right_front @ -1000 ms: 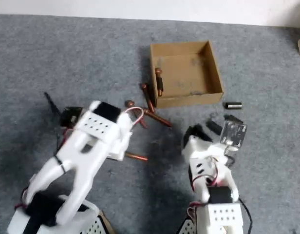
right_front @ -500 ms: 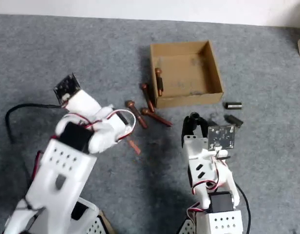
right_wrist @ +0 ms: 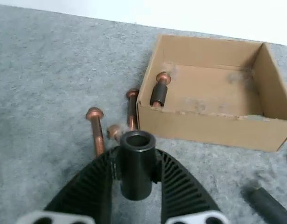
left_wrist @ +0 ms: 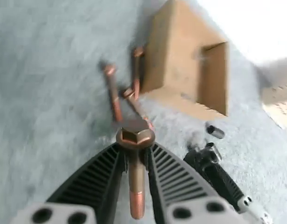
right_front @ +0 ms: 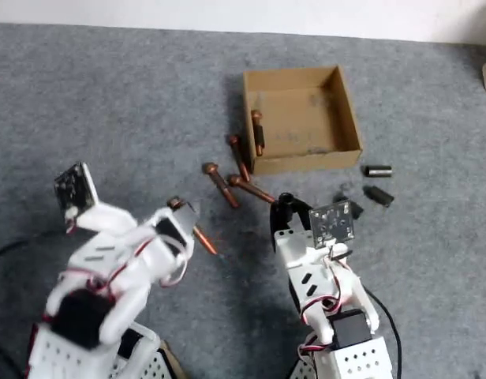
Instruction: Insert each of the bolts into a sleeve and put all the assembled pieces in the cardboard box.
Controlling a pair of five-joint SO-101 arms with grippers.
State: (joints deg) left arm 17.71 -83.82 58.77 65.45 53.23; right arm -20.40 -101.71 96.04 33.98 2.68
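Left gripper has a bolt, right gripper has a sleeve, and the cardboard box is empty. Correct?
Not quite. The cardboard box is not empty: one assembled piece lies inside by a wall, as the right wrist view shows. The left gripper does hold a bolt, and the right gripper a sleeve.

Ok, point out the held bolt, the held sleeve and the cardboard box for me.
held bolt (left_wrist: 136, 177), left wrist view, middle of its shank.
held sleeve (right_wrist: 137, 168), right wrist view, its black outer wall.
cardboard box (right_front: 306, 162), high view, its near wall.
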